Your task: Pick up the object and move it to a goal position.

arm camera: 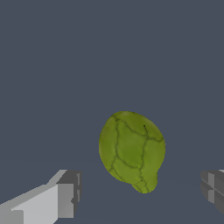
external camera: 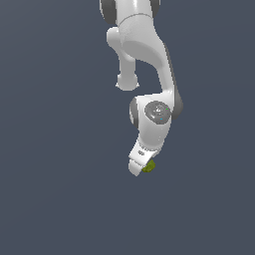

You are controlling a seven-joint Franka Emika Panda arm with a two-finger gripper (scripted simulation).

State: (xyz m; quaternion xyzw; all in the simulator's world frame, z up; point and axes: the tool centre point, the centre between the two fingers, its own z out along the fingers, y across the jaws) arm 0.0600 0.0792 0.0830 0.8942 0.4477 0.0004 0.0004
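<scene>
A white robot arm [external camera: 149,55] is seen reaching down over a plain dark grey-blue worktop [external camera: 50,199] in the exterior view. At its lower end the hand [external camera: 141,169] is lowered close to the surface. The object [external camera: 148,166], a small olive-green lump, is seen just beside the tip of the hand, on the exterior view's right side of it, partly hidden by the white casing.

In the wrist view the object [arm camera: 131,151] is shown as a rounded, bumpy blob crossed by dark crack-like lines, with a small nub at one end. It lies between the two fingers [arm camera: 65,194], which are spread wide apart. A clear gap is seen between each fingertip and the lump, so nothing is gripped. Whether the lump rests on the worktop cannot be told for certain.

No brand, label or writing can be read anywhere on the arm, the hand or the lump.
</scene>
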